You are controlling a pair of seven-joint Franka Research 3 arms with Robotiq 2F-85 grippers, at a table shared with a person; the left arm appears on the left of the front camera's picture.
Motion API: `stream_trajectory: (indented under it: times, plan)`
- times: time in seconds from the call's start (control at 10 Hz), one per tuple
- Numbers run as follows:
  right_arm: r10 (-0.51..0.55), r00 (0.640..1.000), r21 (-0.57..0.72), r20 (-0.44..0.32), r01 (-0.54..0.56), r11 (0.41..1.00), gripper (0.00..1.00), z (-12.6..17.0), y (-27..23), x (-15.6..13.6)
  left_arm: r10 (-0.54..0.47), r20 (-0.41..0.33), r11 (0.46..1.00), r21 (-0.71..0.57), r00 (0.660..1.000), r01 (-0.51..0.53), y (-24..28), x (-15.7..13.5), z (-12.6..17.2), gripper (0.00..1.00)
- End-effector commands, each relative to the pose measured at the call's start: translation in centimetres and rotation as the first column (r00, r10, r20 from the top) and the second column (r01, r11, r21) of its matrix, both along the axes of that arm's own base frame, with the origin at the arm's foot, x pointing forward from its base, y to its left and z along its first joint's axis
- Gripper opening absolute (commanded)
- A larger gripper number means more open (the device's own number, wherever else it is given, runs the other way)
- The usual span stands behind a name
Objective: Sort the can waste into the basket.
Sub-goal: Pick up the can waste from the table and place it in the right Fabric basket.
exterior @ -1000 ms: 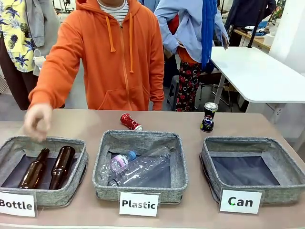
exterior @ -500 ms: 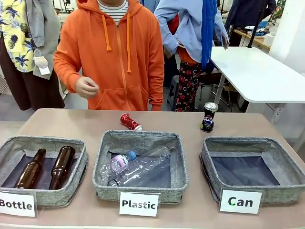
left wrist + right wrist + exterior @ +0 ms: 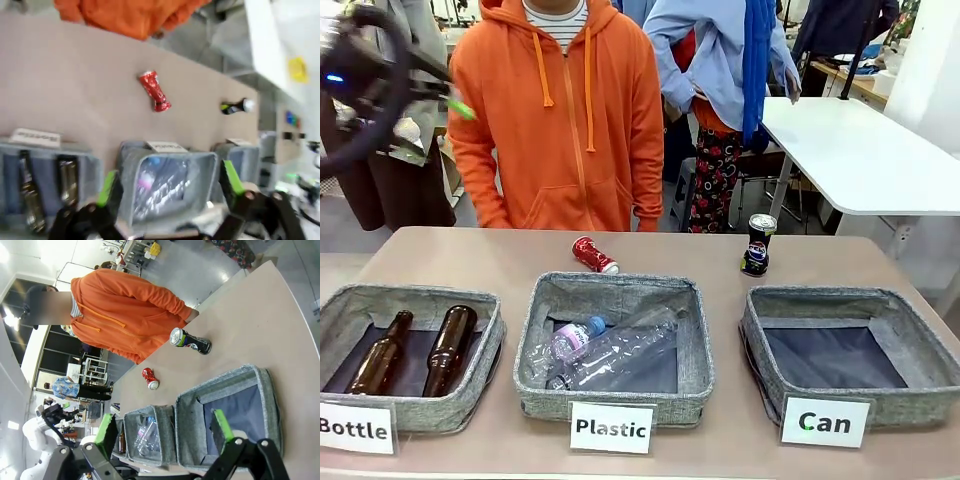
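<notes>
Standing upright right of centre on the bench (image 3: 470, 260), the dark can (image 3: 757, 245), like the crushed red can (image 3: 594, 255) lying mid-frame, appears light, slick, dentable; grip across mid-body; left pincer (image 3: 170, 182) and right pincer (image 3: 163, 426) both apart, empty.

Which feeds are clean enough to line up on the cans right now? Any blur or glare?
Front view: sharp, evenly lit, red can and dark can crisp; left arm a motion smear top left. Left wrist view: smeared throughout, labels unreadable. Right wrist view: sharp, but rolled sideways with wide-angle bending.
</notes>
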State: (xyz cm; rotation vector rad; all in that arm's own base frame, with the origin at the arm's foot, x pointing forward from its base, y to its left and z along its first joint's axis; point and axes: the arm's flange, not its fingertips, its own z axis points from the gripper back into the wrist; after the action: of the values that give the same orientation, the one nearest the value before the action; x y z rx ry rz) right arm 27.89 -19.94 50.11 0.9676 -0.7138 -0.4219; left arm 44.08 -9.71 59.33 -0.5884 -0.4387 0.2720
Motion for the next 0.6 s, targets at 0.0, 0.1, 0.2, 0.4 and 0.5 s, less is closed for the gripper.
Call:
stream_trajectory:
  times: [0.0,0.1,0.2,0.4,0.5]
  plan:
    - [0.002,0.999,0.006,0.041,-0.003,1.0,1.0,-0.1,0.0,0.3,0.203,-0.033,0.979,-0.003,0.979,-0.203,-3.9,3.9,-2.8,1.0]
    - [0.002,0.999,0.006,0.041,-0.003,1.0,1.0,-0.1,0.0,0.3,0.163,-0.05,0.986,0.019,0.985,-0.163,-8.1,5.3,-4.8,1.0]
    - [0.002,0.999,0.006,0.041,-0.003,1.0,1.0,-0.1,0.0,0.3,0.159,-0.027,0.985,0.067,0.987,-0.157,-11.3,6.6,-6.0,1.0]
    - [0.002,0.999,0.006,0.041,-0.003,1.0,1.0,-0.1,0.0,0.3,0.088,-0.088,0.99,0.121,0.992,-0.077,-16.3,8.3,-8.0,1.0]
    - [0.002,0.999,0.006,0.041,-0.003,1.0,1.0,-0.1,0.0,0.3,0.105,-0.102,0.985,0.149,0.989,-0.089,-18.0,8.9,-9.2,1.0]
